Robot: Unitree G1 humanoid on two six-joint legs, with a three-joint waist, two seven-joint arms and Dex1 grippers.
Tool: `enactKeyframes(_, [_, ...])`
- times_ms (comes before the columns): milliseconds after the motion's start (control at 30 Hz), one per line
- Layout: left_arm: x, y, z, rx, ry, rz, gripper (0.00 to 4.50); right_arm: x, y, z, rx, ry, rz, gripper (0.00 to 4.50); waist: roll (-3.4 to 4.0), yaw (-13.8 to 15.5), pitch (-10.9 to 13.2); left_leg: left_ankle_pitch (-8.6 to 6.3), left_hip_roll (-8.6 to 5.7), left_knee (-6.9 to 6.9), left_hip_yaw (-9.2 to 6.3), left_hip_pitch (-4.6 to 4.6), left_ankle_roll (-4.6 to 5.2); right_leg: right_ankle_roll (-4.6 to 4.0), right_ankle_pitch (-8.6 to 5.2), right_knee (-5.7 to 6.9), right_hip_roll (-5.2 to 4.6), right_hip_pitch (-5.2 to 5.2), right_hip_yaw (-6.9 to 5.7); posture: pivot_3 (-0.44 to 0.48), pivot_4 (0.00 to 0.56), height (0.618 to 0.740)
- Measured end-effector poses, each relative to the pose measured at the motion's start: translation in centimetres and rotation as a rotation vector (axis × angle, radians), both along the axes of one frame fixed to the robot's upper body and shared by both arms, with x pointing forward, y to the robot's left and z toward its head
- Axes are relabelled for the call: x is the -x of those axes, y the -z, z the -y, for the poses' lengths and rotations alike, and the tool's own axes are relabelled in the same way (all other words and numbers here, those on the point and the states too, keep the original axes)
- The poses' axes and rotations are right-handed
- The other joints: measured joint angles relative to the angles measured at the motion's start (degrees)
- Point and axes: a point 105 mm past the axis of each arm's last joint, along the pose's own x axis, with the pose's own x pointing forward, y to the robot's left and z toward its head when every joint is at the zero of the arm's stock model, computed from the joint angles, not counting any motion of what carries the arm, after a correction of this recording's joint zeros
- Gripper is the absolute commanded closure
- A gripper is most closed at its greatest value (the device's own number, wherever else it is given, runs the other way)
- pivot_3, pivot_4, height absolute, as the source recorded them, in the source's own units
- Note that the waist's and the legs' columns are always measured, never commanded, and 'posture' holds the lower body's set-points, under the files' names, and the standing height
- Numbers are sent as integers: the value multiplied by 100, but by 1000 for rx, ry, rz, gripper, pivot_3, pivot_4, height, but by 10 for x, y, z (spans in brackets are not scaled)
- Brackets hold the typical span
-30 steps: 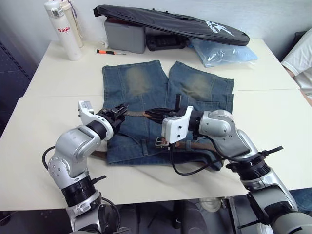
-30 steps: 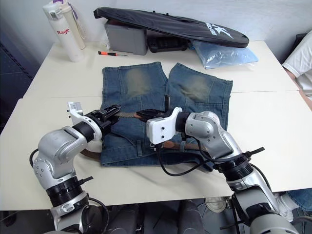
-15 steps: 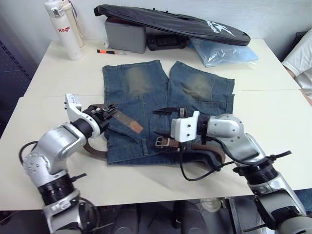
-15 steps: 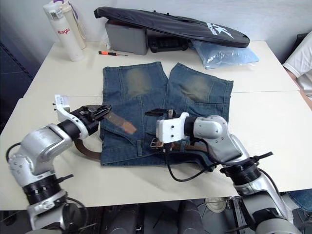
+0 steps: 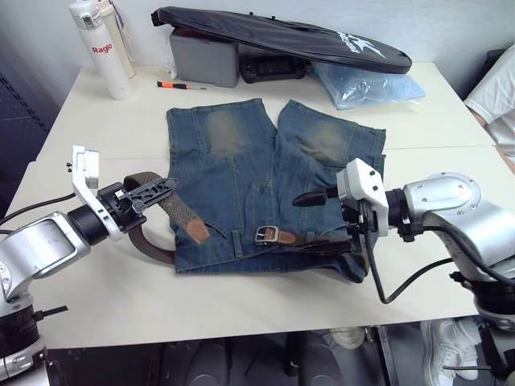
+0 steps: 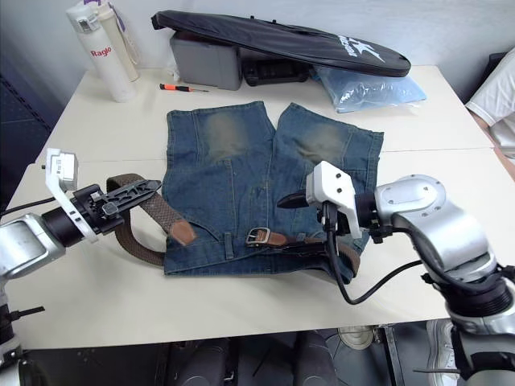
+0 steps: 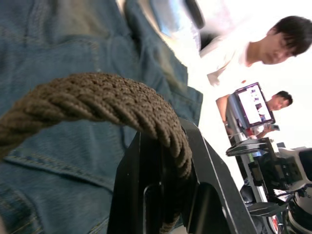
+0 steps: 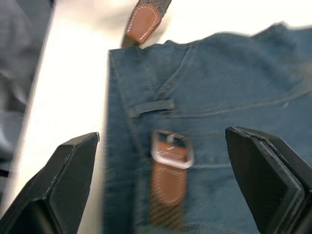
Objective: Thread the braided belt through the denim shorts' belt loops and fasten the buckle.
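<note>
The faded denim shorts (image 5: 241, 161) lie flat on the table, waistband toward me. My left gripper (image 5: 153, 186) hovers off their left edge, shut on the braided belt (image 7: 112, 105). The belt arches from the fingers down to its tan leather tip (image 5: 195, 232) on the waistband's left corner, and a loop of it (image 5: 149, 248) rests on the table. The silver buckle (image 5: 265, 235) lies on the waistband near the fly, close to a belt loop (image 8: 153, 106). My right gripper (image 8: 163, 136) hangs open above the buckle, holding nothing.
At the table's back lie a long black bag (image 5: 282, 36) on a grey box (image 5: 205, 60), a blue plastic bag (image 5: 366, 84), a white bottle (image 5: 100, 48) and an orange-and-black screwdriver (image 5: 179, 84). A person in white (image 5: 499, 88) sits at the right edge.
My right gripper has let go of the belt, opened wide and drawn back to the right. My left gripper has pulled the belt leftward, off the shorts' middle, its tip still on their left part.
</note>
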Motion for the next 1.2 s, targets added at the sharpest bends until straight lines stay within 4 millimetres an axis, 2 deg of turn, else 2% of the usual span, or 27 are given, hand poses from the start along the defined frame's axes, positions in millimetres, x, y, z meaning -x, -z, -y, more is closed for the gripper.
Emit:
enactKeyframes(200, [2, 11, -3, 23, -98, -28, 4500, 5, -2, 8, 21, 51, -111, 51, 1, 28, 1, -3, 1, -2, 3, -1, 1, 0, 0, -7, 0, -1, 1, 0, 150, 740])
enactKeyframes(400, [3, 21, -2, 132, -248, -61, 4500, -1, -9, 21, 35, 137, -87, 51, 1, 66, 1, -9, 1, 0, 8, -3, 4, 1, 1, -15, 0, 0, 3, 0, 150, 740])
enactKeyframes(600, [8, 28, 1, 191, -327, -89, 4500, 4, -9, 27, 25, 160, -134, 51, 1, 73, 0, -11, 0, 1, 10, -3, 8, 1, 1, -17, 0, 1, 3, 0, 150, 740])
enactKeyframes(633, [8, 28, 2, 200, -334, -90, 4500, 6, -9, 27, 24, 156, -135, 51, 2, 73, 1, -12, -3, -2, -6, -9, 12, 2, 1, -25, -6, 17, -14, 0, 150, 740])
enactKeyframes(733, [10, 30, 11, 182, -330, -79, 4500, 7, -8, 27, 30, 157, -140, 51, 40, -16, 12, 13, -59, -8, -201, -56, 31, 18, -5, -76, -77, 156, -231, 0, 150, 740])
enactKeyframes(767, [11, 30, 12, 178, -334, -75, 4500, 7, -7, 26, 30, 161, -139, 51, 50, -50, 13, 28, -72, 2, -253, -49, 22, 23, -8, -77, -87, 159, -279, 0, 150, 740])
enactKeyframes(933, [10, 37, 12, 177, -366, -86, 4500, 5, -6, 30, 44, 194, -145, 51, 51, 146, 15, 38, -39, 14, -219, -75, 0, 1, -5, -66, -46, 108, -258, 0, 150, 740])
enactKeyframes(1200, [7, 43, 17, 151, -382, -77, 4500, 3, -5, 33, 57, 227, -141, 51, 52, 206, 15, 33, -31, 4, -177, -66, 1, -5, -5, -67, -37, 88, -219, 0, 150, 740])
